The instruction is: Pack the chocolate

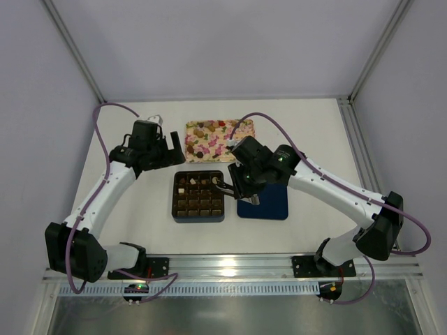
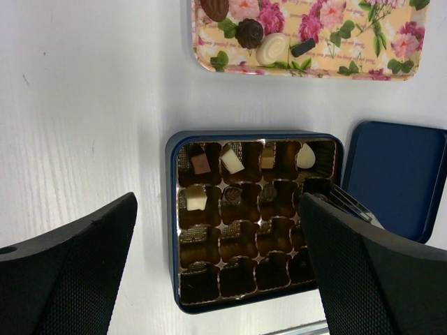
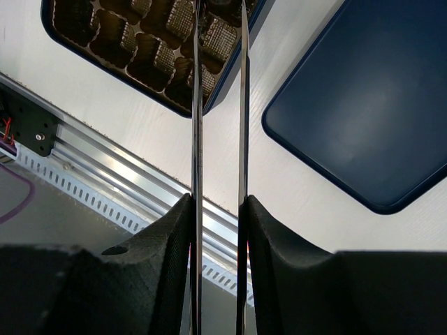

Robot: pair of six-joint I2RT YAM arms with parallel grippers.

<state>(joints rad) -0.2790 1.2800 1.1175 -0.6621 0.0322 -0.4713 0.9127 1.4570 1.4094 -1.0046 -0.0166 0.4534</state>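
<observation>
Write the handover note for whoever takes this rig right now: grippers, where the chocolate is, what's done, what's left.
Left gripper: open, empty, hovering above the box.
Right gripper: thin fingers close together, tips hovering above the box's lid-side edge. Whether they hold a piece cannot be told.
Done: seven boxed chocolates, four filling the row nearest the floral tray and three in the next row.
Left: the two rows nearest the arms look empty, and loose chocolates wait on the tray.
Lid: off, lying flat beside the box.
</observation>
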